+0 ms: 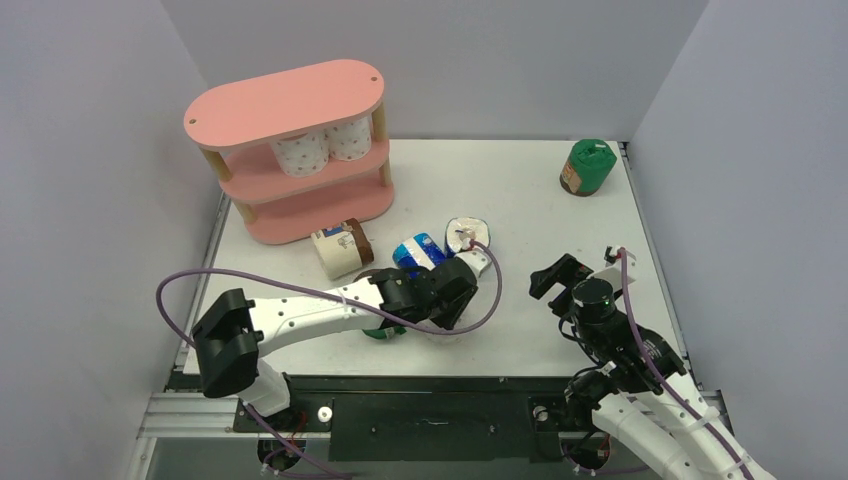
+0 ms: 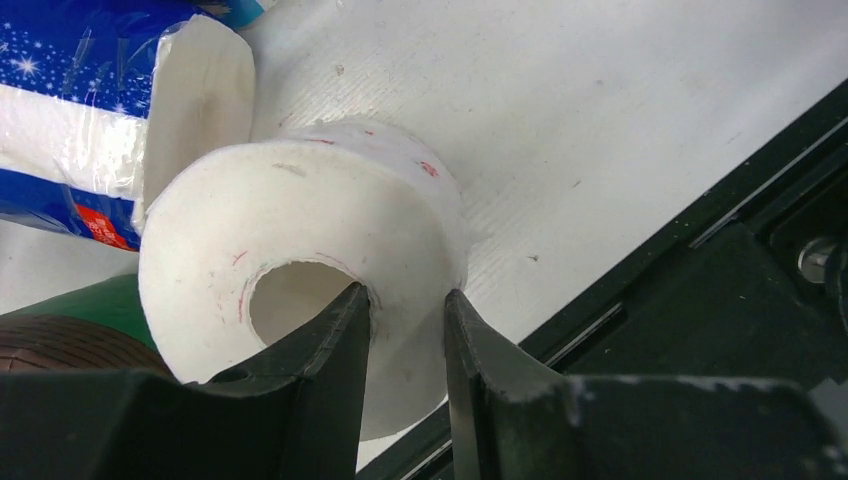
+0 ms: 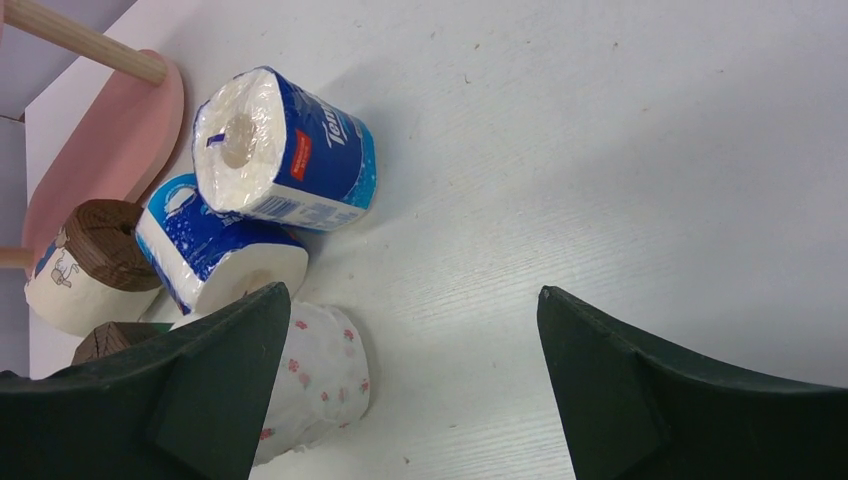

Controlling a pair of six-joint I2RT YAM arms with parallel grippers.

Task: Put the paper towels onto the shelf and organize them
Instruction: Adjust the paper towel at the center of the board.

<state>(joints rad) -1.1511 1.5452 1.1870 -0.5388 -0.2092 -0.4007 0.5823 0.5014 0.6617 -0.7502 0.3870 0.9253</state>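
- The left tool pinches the dotted roll by its wall, one finger inside the core, a hold suited to lifting. The roll sits near the worktop's front edge.
- The right tool hangs spread and empty.
- The shelf stands well apart, far left.

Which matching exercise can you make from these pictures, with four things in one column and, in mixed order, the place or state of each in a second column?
Things
1. left gripper
2. right gripper
3. green roll
4. beige roll

Place or state
A. next to the bottom board of the shelf
B. open, holding nothing
C. alone near the far right corner of the table
D. shut on the wall of a pink-dotted roll

Pairs: 1-D, 2-B, 3-C, 4-A
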